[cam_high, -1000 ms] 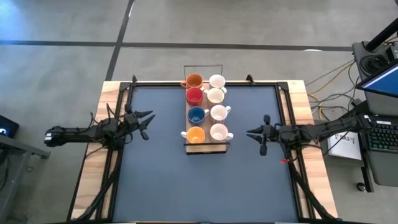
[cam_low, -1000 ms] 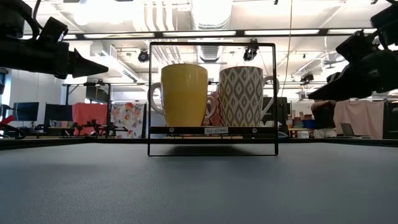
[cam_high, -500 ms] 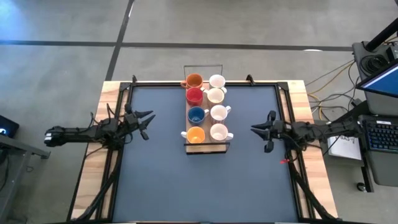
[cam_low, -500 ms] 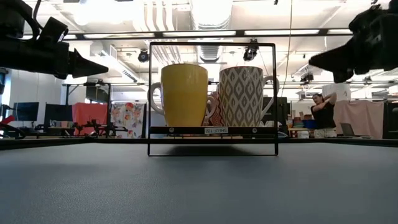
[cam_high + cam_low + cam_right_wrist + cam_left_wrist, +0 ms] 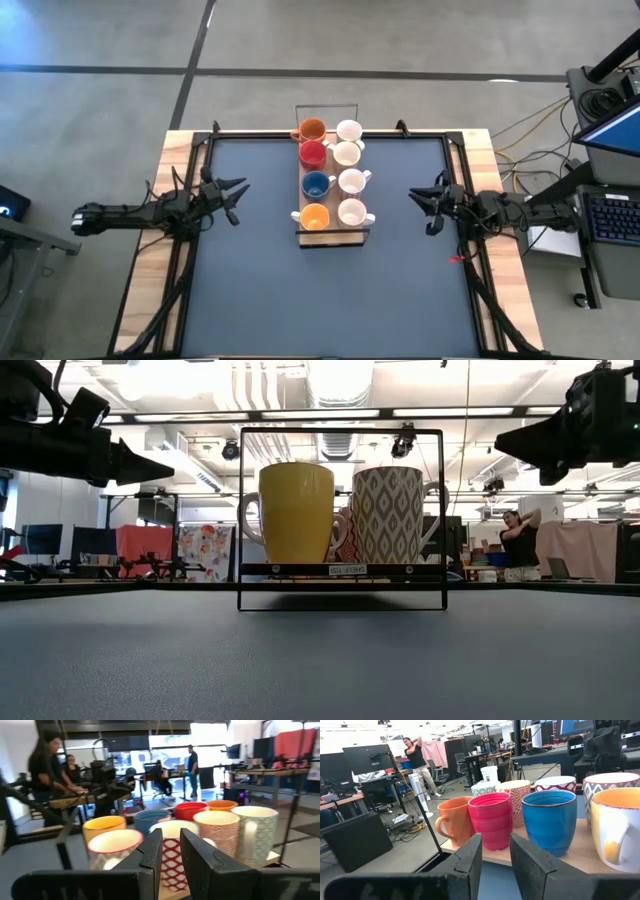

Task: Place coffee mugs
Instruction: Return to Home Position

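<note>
Mostly, the yellow mug (image 5: pixel 296 512) and patterned mug (image 5: pixel 388 515) hide the rest.

The dark table (image 5: pixel 250 280) carries 1 wooden shelf (image 5: pixel 333 237) with a thin black frame, at its far middle. On the shelf stand 8 coffee mugs (image 5: pixel 316 184) in 2 rows of 4.

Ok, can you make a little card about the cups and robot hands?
Shelf: small wooden shelf with black wire frame
Mugs on it: eight, two rows of four
Left row: orange ceramic mug, red ceramic mug, blue ceramic mug, yellow-orange ceramic mug
Right row: four white-lined ceramic mugs
Left hand: open, empty, left of shelf
Right hand: open, empty, right of shelf
</note>
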